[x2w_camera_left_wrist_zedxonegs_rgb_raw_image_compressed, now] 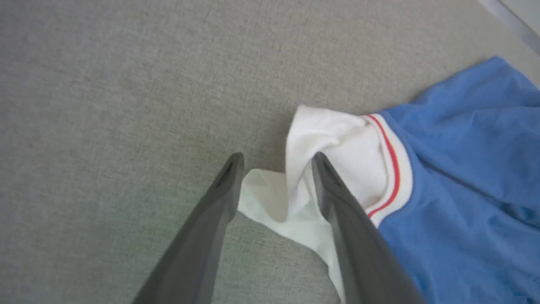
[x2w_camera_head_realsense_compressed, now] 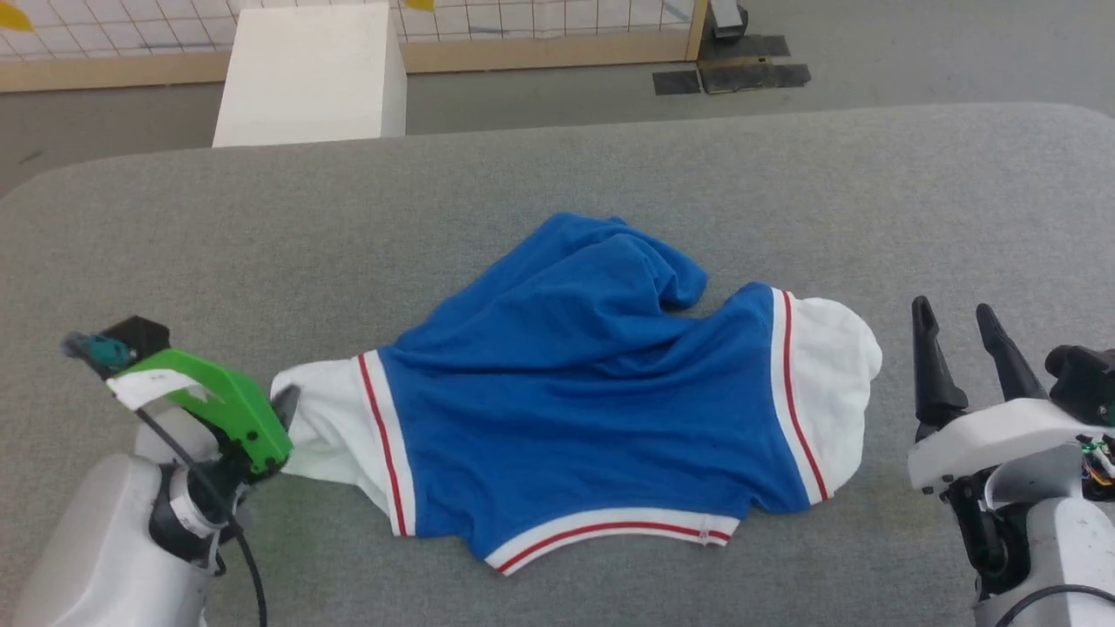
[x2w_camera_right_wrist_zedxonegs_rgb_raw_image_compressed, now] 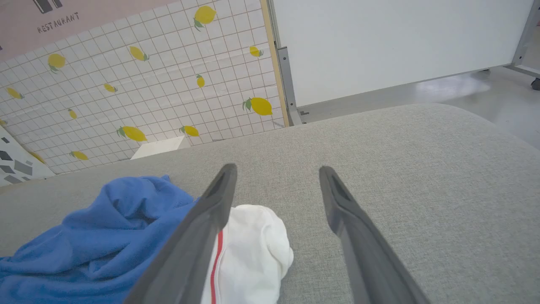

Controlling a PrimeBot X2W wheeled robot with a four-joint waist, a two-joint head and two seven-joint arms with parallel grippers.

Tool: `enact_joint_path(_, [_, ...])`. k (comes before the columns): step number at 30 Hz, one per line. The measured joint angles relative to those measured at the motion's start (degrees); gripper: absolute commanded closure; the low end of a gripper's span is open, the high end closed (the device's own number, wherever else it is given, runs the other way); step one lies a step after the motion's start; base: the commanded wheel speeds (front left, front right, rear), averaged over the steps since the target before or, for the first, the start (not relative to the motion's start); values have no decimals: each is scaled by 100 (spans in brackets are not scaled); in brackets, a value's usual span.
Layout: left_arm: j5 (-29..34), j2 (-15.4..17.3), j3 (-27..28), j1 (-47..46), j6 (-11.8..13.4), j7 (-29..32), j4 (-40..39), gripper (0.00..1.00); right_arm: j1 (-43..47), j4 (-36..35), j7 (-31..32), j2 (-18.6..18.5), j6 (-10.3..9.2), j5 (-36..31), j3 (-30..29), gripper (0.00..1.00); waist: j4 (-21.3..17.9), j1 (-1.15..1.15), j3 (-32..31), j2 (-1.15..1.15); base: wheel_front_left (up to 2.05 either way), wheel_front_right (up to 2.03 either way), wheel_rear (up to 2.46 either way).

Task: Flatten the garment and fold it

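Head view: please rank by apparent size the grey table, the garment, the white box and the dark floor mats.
1. grey table
2. garment
3. white box
4. dark floor mats
Box and mats lie farther away, so their true size is unsure.

Grey fabric table (x2w_camera_head_realsense_compressed: 557,165), garment (x2w_camera_head_realsense_compressed: 566,392) lying on it (rumpled)

Rumpled blue-and-white garment (x2w_camera_head_realsense_compressed: 575,409) lying spread
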Motion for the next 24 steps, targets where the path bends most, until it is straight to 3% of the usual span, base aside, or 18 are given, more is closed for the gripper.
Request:
enact_joint_path(6, [109,-2,382,152,-414,-1376,-682,0,8,46,14,-2,0,0,-33,0,11,0,-172,0,0,0,0])
enact_joint_path(17, [865,-147,669,1357,-843,-4074,-1406,0,140,65,104,-2,0,23,-87,0,65,0,-368,0,0,0,0])
enact_joint_path(24, [1212,-405,650,1736,-880,-4602,-1396,0,230,96,388,-1,0,-1,-101,0,82,0,-366,0,0,0,0])
